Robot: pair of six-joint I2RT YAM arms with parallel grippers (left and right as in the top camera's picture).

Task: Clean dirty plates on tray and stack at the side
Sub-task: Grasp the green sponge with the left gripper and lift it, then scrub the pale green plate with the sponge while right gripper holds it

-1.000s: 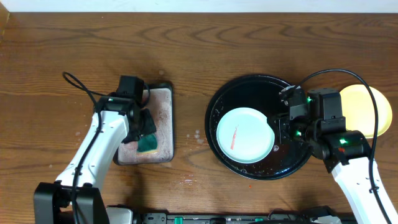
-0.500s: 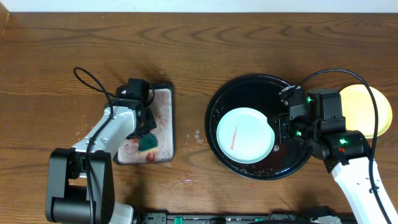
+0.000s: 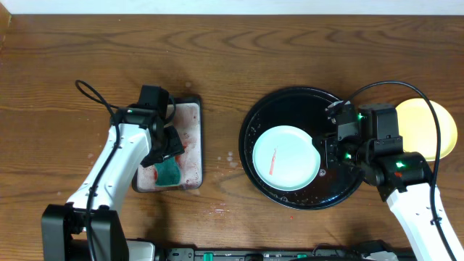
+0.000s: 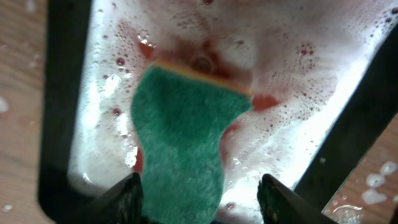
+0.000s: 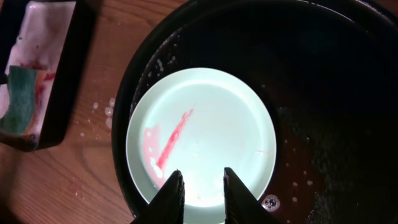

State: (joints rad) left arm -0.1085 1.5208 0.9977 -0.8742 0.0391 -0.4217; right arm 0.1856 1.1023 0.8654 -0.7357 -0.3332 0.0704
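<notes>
On the brown wooden table, the round black tray holds a pale blue-white plate with a red streak. The right gripper hangs over that plate's edge, its jaws a narrow gap apart with nothing between them. A yellow plate lies on the table just right of the tray, partly hidden by the right arm and its black cable. To the left, a rectangular tray holds pink foamy water and a green sponge. We see the left gripper with jaws parted wider than the sponge, astride it. Droplets dot the table between the trays.
</notes>
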